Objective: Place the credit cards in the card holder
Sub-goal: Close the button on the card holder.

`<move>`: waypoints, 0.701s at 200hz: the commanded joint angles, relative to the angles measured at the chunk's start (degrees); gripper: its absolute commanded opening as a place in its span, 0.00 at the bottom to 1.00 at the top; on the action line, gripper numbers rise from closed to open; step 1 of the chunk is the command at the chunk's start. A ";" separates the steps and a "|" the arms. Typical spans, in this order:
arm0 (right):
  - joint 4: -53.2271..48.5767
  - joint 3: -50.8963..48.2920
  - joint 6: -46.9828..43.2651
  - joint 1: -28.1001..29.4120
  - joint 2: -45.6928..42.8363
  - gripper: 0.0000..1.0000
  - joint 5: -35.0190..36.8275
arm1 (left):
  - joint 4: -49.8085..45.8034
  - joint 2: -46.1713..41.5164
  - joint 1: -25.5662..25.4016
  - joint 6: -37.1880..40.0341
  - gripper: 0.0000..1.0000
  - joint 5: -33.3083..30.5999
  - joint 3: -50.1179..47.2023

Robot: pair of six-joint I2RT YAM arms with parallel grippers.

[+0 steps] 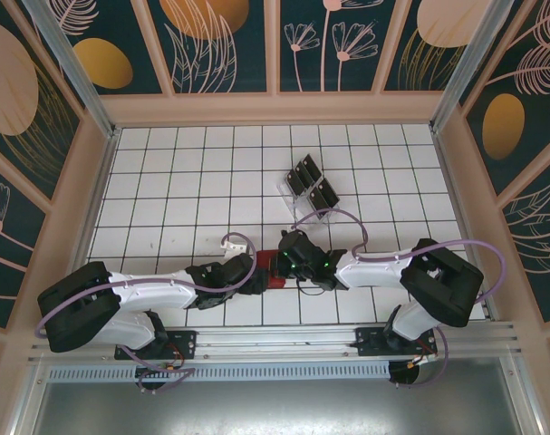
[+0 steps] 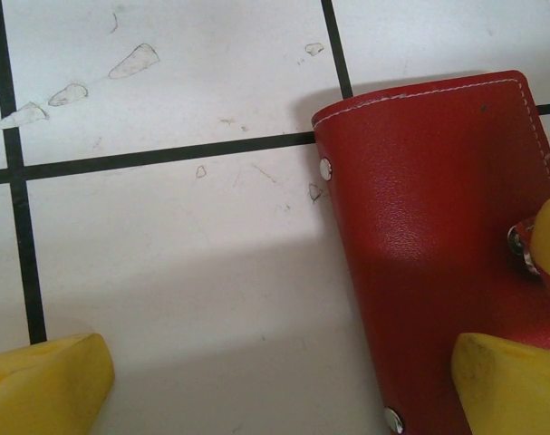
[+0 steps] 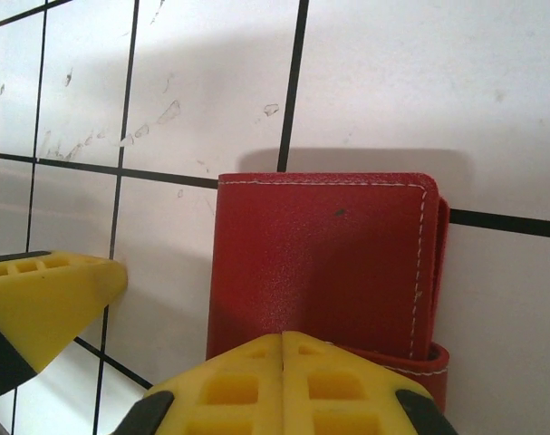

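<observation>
The folded red wallet (image 2: pixel 429 236) lies lengthwise at the right side of the left gripper (image 2: pixel 275 390), which is spread wide. The right gripper (image 3: pixel 282 349), tightly closed, sits at the clasp strap on its right side.

A white tabletop (image 1: pixel 166 181) ruled into squares by black grid lines (image 2: pixel 166 156) is boxed on three sides by walls (image 1: pixel 225 45) of dark teal panels printed with peach and gold leaf and flower shapes. The panels are divided by pale peach battens (image 1: pixel 272 45), and a peach ledge (image 1: pixel 275 107) is run along the far wall's base. Silver metal posts (image 1: pixel 68 59) are set at the far corners. An aluminium rail (image 1: pixel 275 337) is fixed along the near edge. Chipped marks (image 2: pixel 134 62) are noted on the tabletop, and soft shadows are cast across it.
</observation>
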 commanded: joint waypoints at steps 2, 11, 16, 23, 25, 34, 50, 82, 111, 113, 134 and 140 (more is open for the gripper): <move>-0.40 1.37 -0.36 -0.04 -0.55 0.00 0.67 | -1.73 2.00 0.70 0.34 0.98 0.98 -2.26; -0.31 1.37 -0.34 -0.05 -0.15 0.00 0.69 | -1.71 2.01 0.64 0.34 0.98 0.97 -2.38; -0.30 1.37 -0.36 0.00 0.05 0.00 0.69 | -1.77 1.95 0.62 0.33 0.98 1.00 -2.39; -0.22 1.41 -0.40 -0.05 0.37 0.00 0.69 | -1.78 1.97 0.64 0.34 0.98 0.98 -2.38; -0.18 1.38 -0.38 -0.05 0.48 0.00 0.74 | -1.78 1.91 0.66 0.30 0.98 1.02 -2.39; -0.05 1.28 -0.37 -0.05 0.84 0.00 0.69 | -1.84 1.85 0.71 0.34 0.97 0.98 -2.37; 0.28 1.04 -0.30 -0.14 1.60 0.00 0.69 | -1.86 1.72 0.67 0.34 0.97 0.91 -2.40; 1.09 0.00 -0.09 -0.51 2.77 0.00 0.68 | -1.85 1.54 0.59 0.25 0.97 0.96 -2.49; 1.89 -0.87 0.07 -1.18 3.43 0.00 0.69 | -1.78 1.47 0.61 0.21 0.97 1.02 -2.57; 1.84 -0.93 0.07 -1.17 3.49 0.00 0.69 | -1.78 1.46 0.61 0.24 0.97 1.01 -2.57; 1.89 -1.58 0.35 -1.18 3.51 0.00 0.60 | -1.82 1.37 0.58 0.25 0.97 0.99 -2.61; 1.98 -1.90 0.54 -1.18 3.46 0.00 0.56 | -1.78 1.38 0.67 0.25 0.97 1.11 -2.62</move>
